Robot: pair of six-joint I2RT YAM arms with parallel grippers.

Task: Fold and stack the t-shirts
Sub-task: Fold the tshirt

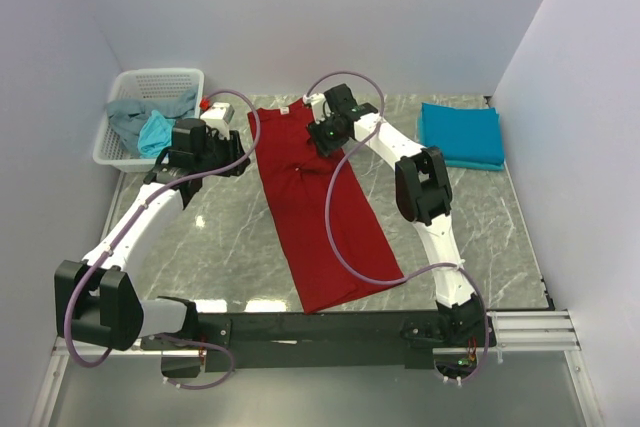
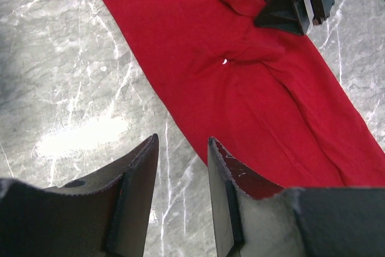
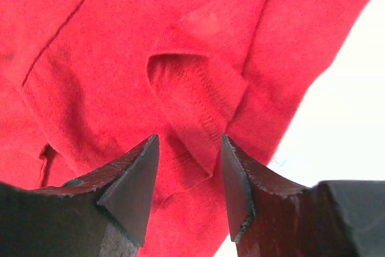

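Observation:
A dark red t-shirt (image 1: 320, 217) lies on the marble table as a long narrow strip, running from the back centre toward the front. My right gripper (image 1: 319, 145) hovers over its upper part. In the right wrist view it (image 3: 189, 148) is open, with a raised sleeve fold (image 3: 198, 94) of the red shirt (image 3: 120, 58) standing between the fingers, not pinched. My left gripper (image 1: 237, 162) is just left of the strip. It (image 2: 182, 148) is open over bare marble, with the red shirt's (image 2: 240, 88) edge beside its right finger (image 2: 225, 179).
A white mesh basket (image 1: 125, 95) at the back left holds a grey shirt (image 1: 125, 117) and a light turquoise shirt (image 1: 156, 133). A folded teal-blue shirt (image 1: 460, 133) lies at the back right. White walls close in the table on three sides.

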